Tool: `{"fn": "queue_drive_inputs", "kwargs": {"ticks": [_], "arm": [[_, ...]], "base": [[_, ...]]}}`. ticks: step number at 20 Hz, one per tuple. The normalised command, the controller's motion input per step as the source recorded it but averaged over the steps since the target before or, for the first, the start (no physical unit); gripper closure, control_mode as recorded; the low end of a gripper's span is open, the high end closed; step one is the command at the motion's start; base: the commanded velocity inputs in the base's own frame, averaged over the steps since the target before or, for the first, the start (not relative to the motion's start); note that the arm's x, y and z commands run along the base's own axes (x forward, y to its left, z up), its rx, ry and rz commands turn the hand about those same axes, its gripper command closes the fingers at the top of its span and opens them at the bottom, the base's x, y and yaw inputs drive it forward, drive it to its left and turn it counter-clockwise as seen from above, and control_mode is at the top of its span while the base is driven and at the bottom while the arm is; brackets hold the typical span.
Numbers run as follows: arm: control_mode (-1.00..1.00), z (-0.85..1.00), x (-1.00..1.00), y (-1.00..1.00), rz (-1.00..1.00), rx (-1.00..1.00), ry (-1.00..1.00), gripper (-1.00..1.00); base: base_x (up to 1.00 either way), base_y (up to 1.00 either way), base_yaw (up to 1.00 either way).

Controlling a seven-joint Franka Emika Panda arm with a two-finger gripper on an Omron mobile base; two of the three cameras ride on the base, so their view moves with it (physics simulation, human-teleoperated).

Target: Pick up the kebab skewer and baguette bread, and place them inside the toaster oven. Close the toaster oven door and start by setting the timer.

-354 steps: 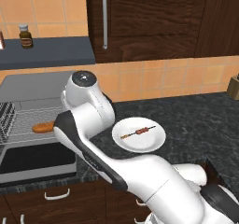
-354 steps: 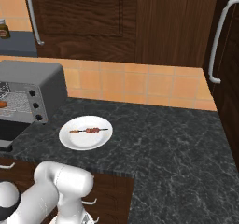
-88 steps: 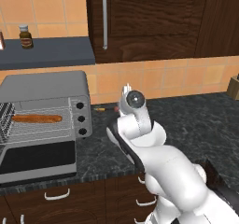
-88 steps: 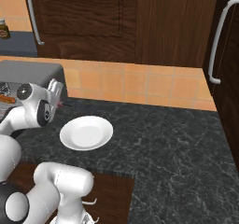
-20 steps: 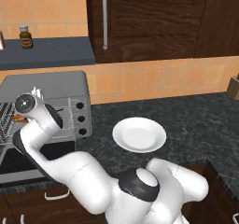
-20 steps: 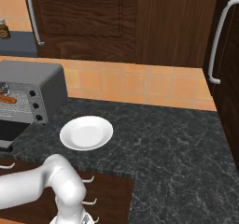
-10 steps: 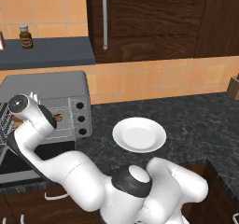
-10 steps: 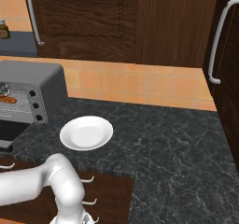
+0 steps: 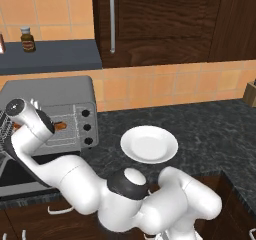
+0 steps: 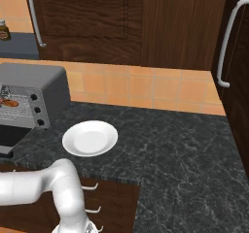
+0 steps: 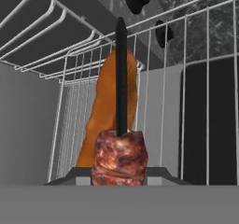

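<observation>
Compared with the frame half a second earlier, the arm reaches a little further left into the toaster oven [image 9: 75, 104], with the wrist now at the mouth of the cavity; the white plate [image 9: 149, 144] sits bare on the counter as before.

In the hand view, the gripper [image 11: 119, 171] is closed narrowly on the kebab skewer [image 11: 120, 134]: a red-brown meat chunk sits between the finger tips, and the dark stick points up in the view, across the gripper's approach axis.

The baguette bread [image 11: 109, 108] already lies on the wire rack [image 11: 196, 78], directly beyond the skewer. Its long axis runs nearly parallel to the skewer's stick, and the stick crosses in front of the loaf from this viewpoint. Whether the two touch cannot be determined.

Judgement: the step in hand is setting the skewer on the rack. The release must lay the stick flat across the rack wires beside or against the loaf. The toaster oven door [image 9: 15, 171] stands open below the arm, and closing it follows.
</observation>
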Motion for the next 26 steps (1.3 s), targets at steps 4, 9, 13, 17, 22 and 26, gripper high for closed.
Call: {"fn": "queue_drive_inputs", "kwargs": {"ticks": [4,9,13,17,22,26], "arm": [[-1.00,-0.41,0.10,0.00,-0.02,0.06,0.00,1.00],[-1.00,-0.22,0.04,0.00,-0.01,0.03,0.01,-1.00],[-1.00,0.00,0.00,0.00,0.00,0.00,0.01,-1.00],[-1.00,0.00,0.00,0.00,0.00,0.00,0.00,-1.00],[-1.00,0.05,0.00,-0.01,0.00,0.00,-0.04,-1.00],[-1.00,0.32,-0.50,-0.28,0.00,-0.01,-0.12,-1.00]], "base": [[0.00,0.00,0.00],[0.00,0.00,0.00],[0.00,0.00,0.00],[0.00,0.00,0.00],[0.00,0.00,0.00],[0.00,0.00,0.00]]}}
